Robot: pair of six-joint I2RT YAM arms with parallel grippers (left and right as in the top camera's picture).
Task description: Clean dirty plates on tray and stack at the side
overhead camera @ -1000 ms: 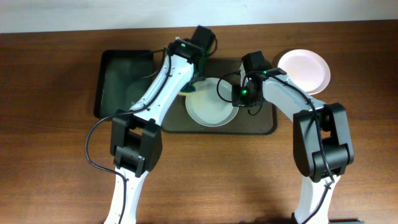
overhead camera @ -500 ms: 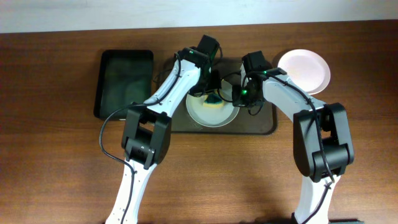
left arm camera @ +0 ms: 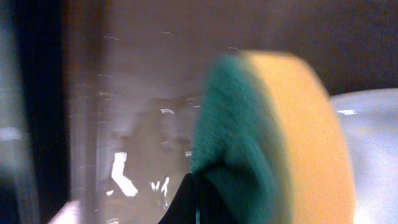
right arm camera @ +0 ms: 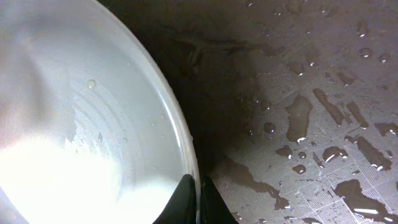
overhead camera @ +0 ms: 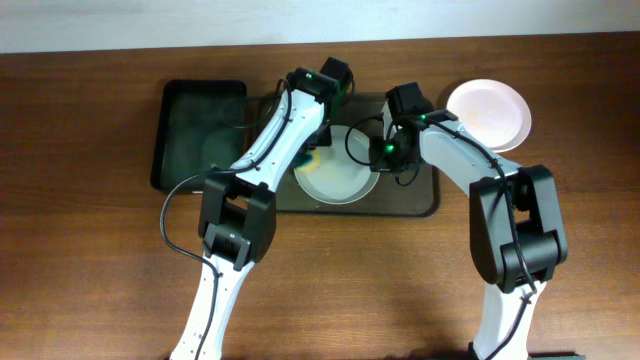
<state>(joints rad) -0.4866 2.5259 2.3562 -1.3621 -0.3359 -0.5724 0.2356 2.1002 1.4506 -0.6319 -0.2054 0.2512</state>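
Observation:
A white plate (overhead camera: 338,175) lies on the dark brown-grey tray (overhead camera: 410,200) in the overhead view. My right gripper (overhead camera: 383,152) is shut on the plate's right rim; the right wrist view shows its fingers (right arm camera: 198,186) pinching the rim of the plate (right arm camera: 74,124) over the wet tray (right arm camera: 298,93). My left gripper (overhead camera: 318,150) is shut on a yellow and green sponge (left arm camera: 267,137) at the plate's upper left edge, with the plate (left arm camera: 373,149) to its right. A second plate (overhead camera: 488,112) lies on the table right of the tray.
A smaller black rectangular tray (overhead camera: 198,130) stands left of the large tray. The wooden table (overhead camera: 100,260) surrounds both. Water drops lie on the large tray's surface near my right gripper.
My left gripper with the sponge moved from the plate's upper left onto its middle, then back to its upper left edge. My right gripper has held the plate's rim throughout.

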